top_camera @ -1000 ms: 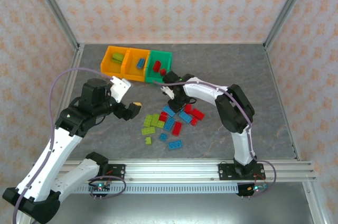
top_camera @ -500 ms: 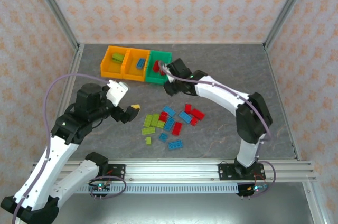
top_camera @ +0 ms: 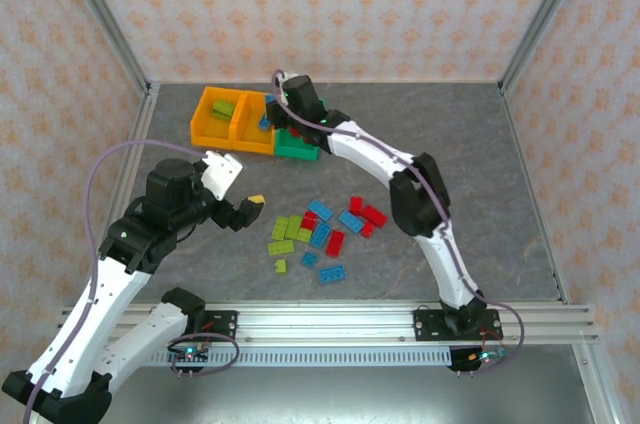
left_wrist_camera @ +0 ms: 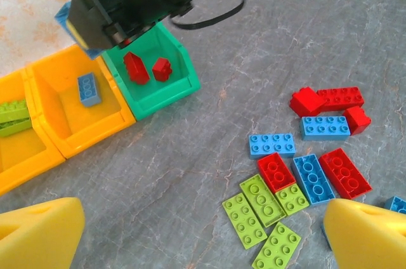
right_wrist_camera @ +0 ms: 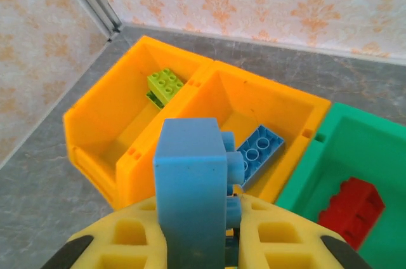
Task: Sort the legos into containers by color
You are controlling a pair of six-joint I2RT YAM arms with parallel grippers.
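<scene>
Right gripper (right_wrist_camera: 195, 234) pinches a light blue brick (right_wrist_camera: 190, 174) above the middle orange bin (right_wrist_camera: 279, 99), beside the green bin (right_wrist_camera: 355, 136). Left gripper (left_wrist_camera: 203, 231), jaws spread, hovers over bare table beside the loose bricks (left_wrist_camera: 298, 174).

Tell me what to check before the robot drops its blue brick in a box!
1. Right gripper shut on the light blue brick: ok.
2. Middle orange bin holds only a blue brick, so colours match: ok.
3. Room left in that bin: ok.
4. Held brick squarely over that bin, not the green bin: cannot tell.
5. Left gripper open, away from the bins: ok.
</scene>
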